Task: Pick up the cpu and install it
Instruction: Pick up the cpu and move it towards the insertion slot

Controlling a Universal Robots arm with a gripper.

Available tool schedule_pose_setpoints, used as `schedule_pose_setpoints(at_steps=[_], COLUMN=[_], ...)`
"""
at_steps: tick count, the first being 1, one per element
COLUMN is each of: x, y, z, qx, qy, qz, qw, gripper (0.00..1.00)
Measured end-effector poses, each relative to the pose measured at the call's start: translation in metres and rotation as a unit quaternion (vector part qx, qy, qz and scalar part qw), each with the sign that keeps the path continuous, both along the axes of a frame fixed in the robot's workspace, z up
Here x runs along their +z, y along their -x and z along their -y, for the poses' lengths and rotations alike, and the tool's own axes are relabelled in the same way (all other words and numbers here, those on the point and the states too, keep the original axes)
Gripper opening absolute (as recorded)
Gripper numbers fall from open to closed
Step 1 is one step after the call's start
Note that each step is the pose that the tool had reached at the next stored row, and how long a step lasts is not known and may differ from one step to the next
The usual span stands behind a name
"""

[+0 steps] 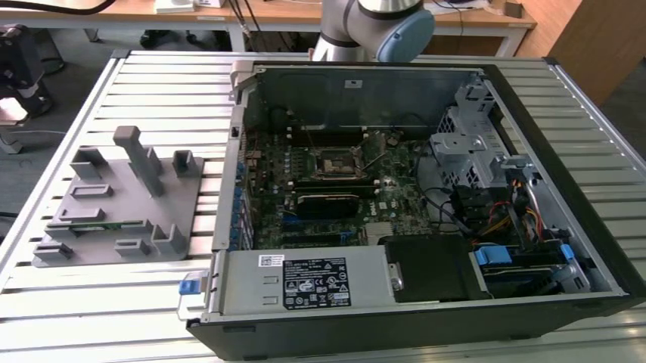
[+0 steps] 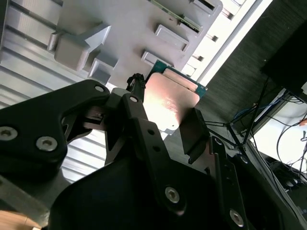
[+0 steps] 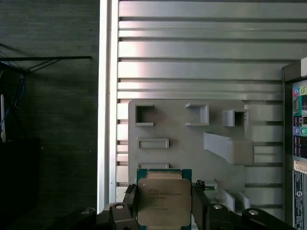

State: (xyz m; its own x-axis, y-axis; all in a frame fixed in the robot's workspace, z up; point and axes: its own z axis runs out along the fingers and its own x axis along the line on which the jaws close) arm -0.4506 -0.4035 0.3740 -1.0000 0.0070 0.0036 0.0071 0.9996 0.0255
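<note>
Tool [image 3: 164, 208] clamps cpu [image 3: 164, 194] over grey tray [image 3: 182, 143]; exterior view shows the socket [image 1: 335, 162].

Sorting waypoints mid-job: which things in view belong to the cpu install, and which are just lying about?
Job: cpu, clamped in the gripper; socket on the motherboard.
Lying about: grey fixture tray; green memory stick in it; power supply; drive cage.

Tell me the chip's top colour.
The chip is silver-grey with a green edge, best in the first wrist view.
</note>
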Motion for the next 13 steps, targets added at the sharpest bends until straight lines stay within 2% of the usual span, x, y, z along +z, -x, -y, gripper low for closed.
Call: schedule_pose_setpoints(at_steps=[6, 13], x=[0.0000, -0.0002], y=[-0.015, -0.039], z=[0.0000, 0.0000], qx=[0.000, 0.000], qy=[0.0000, 0.0000], qz=[0.0000, -0.0001], qw=[1.0000, 1.0000], gripper=[0.54, 0.54])
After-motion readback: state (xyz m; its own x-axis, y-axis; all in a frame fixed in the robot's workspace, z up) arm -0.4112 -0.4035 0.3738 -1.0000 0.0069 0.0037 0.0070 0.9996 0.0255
